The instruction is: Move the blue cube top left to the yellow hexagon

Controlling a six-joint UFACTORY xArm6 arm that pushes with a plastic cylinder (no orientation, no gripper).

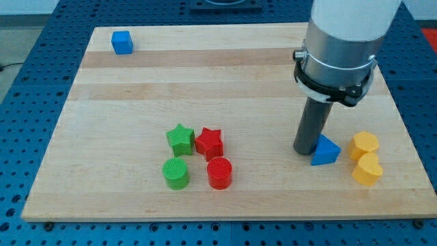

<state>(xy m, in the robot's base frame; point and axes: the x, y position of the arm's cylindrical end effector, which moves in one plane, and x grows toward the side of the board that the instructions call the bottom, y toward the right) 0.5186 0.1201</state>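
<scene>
The blue cube (122, 42) sits at the board's top left corner. The yellow hexagon (364, 144) is at the lower right, with a yellow heart (367, 169) just below it. My tip (304, 151) rests on the board at the lower right, touching the left side of a blue triangle (325, 150), which lies left of the yellow hexagon. My tip is far from the blue cube.
A green star (180, 139), a red star (209, 143), a green cylinder (176, 173) and a red cylinder (219, 172) cluster at the lower middle. The wooden board (205, 82) lies on a blue perforated table.
</scene>
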